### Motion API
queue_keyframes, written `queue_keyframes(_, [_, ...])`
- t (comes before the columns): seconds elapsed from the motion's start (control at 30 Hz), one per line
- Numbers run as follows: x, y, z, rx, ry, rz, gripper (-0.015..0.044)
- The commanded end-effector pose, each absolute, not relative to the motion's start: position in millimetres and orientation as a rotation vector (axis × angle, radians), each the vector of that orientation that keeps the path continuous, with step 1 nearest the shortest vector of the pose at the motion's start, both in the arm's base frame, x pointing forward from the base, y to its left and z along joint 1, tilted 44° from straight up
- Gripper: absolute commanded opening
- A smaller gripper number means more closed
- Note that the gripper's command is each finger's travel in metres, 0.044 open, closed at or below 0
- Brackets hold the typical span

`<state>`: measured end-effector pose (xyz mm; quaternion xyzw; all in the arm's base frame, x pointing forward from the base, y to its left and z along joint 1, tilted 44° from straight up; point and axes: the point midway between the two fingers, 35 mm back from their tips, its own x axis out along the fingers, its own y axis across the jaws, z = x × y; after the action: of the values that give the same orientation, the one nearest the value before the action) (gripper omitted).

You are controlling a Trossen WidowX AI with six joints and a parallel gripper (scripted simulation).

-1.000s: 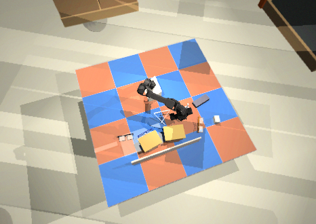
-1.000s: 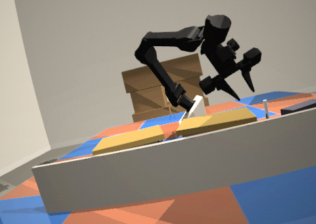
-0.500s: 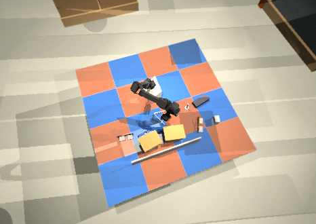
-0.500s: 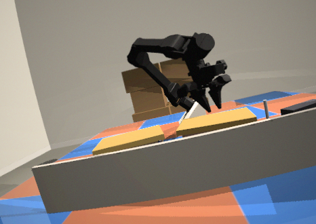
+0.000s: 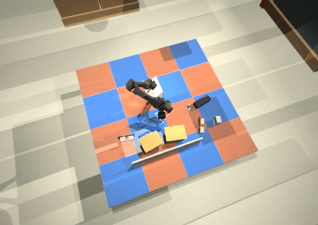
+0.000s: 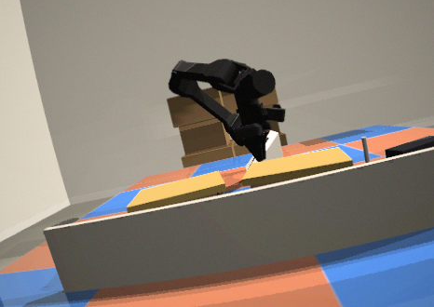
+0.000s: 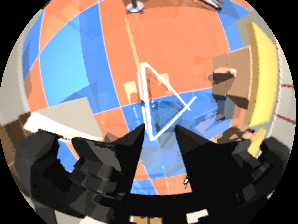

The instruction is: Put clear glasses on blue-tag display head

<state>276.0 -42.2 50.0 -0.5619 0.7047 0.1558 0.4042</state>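
Note:
The clear glasses (image 7: pixel 142 80) appear in the wrist view as a pale outline low over the mat, two thin bars meeting in a crossed point on the right. In the top view they are partly behind the gripper. My gripper (image 7: pixel 160 127) is partly open and empty, its fingertips just short of the near end of the glasses. The left yellow block (image 5: pixel 151 142) (image 6: pixel 177 193) and right yellow block (image 5: pixel 175 133) (image 6: pixel 298 165) stand behind the long wall. I cannot clearly make out the display heads or the blue tag.
A long pale wall (image 5: pixel 167 151) (image 6: pixel 242 237) runs along the yellow blocks. Dark-framed glasses (image 5: pixel 126 138) lie on the left. A brown item with two pale squares (image 5: pixel 201 125), a pale cube (image 5: pixel 218 119), a small stand (image 5: pixel 188 107) and a dark case (image 5: pixel 202 101) are on the right.

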Motion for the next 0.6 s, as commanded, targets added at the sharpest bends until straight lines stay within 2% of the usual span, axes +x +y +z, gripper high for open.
queue_keyframes(0.0, [261.5, -51.8, 57.3, -1.51, 1.831, 0.531, 0.02])
queue_keyframes(0.23, [261.5, -51.8, 57.3, -1.51, 1.831, 0.531, 0.02])
queue_keyframes(0.33, [261.5, -51.8, 57.3, -1.51, 1.831, 0.531, 0.0121])
queue_keyframes(0.57, [261.5, -51.8, 57.3, -1.51, 1.831, 0.531, 0.012])
